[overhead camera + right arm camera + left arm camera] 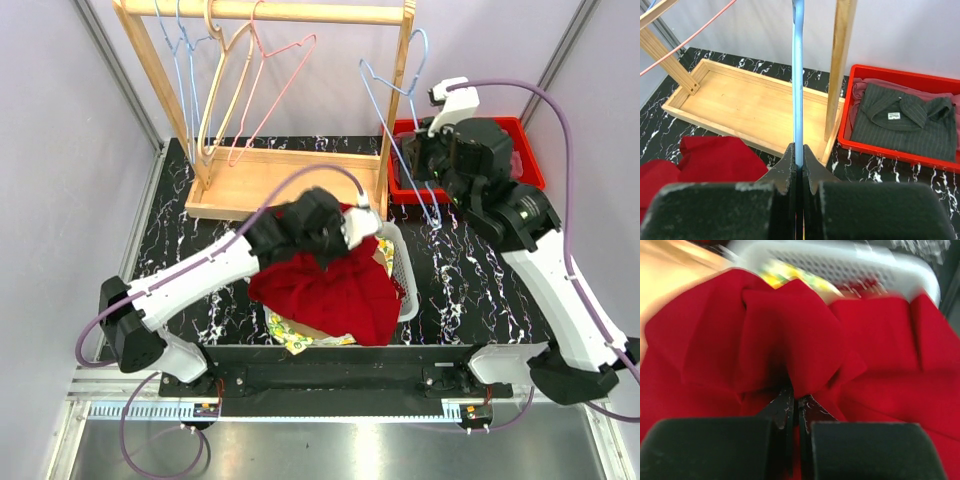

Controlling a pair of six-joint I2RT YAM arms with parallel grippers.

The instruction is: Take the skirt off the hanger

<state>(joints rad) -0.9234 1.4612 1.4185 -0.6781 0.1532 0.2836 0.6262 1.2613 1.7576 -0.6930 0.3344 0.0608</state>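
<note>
Red skirt (330, 290) and blue wire hanger (798, 75), apart
The skirt lay crumpled at lower centre; the hanger stood roughly upright, right of centre.

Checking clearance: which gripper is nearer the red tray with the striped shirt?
Right. The right gripper, shut on the blue hanger, is high above the red tray's left edge; the left gripper pinches the red skirt at the white basket, farther off.

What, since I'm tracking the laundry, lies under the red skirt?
A white perforated plastic basket, with yellow patterned cloth peeking out at the near edge and red patterned cloth showing at the right. The red fabric skirt covers whatever else lies inside.
</note>
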